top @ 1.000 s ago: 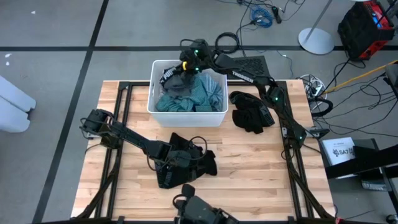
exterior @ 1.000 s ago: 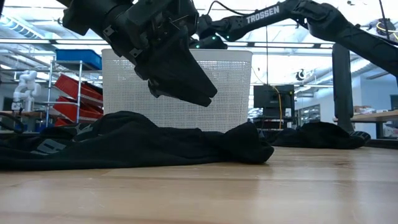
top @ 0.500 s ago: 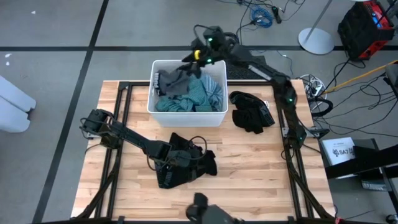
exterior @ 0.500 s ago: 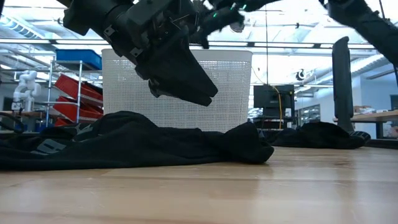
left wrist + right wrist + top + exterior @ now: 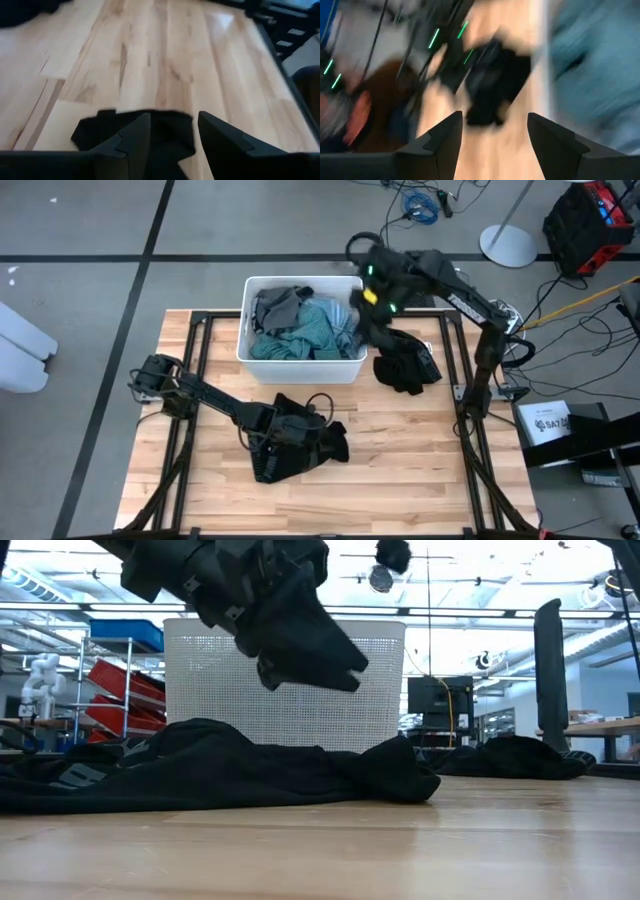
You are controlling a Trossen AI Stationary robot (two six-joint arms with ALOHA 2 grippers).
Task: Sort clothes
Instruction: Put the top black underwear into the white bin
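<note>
A white bin (image 5: 300,366) at the table's far side holds teal (image 5: 305,340), light blue striped (image 5: 330,315) and dark grey (image 5: 280,305) clothes. A black garment (image 5: 300,452) lies spread on the table near the front; it also shows in the low view (image 5: 200,775). My left gripper (image 5: 290,426) hangs open just above it (image 5: 171,135), touching nothing. A black pile (image 5: 405,362) lies to the right of the bin. My right gripper (image 5: 368,315) is open and empty in the air between the bin's right rim and that pile (image 5: 495,85).
The bin stands as a tall mesh wall in the low view (image 5: 200,680). Black frame rails (image 5: 195,380) run along the table's left and right sides. Bare wood (image 5: 420,460) lies at the near right.
My right gripper has come up out of the bin and swung fast toward the table's right edge, over the bin's right rim toward the black pile. The dark grey piece stays in the bin's far left corner. My left gripper has risen a little above the black garment.
</note>
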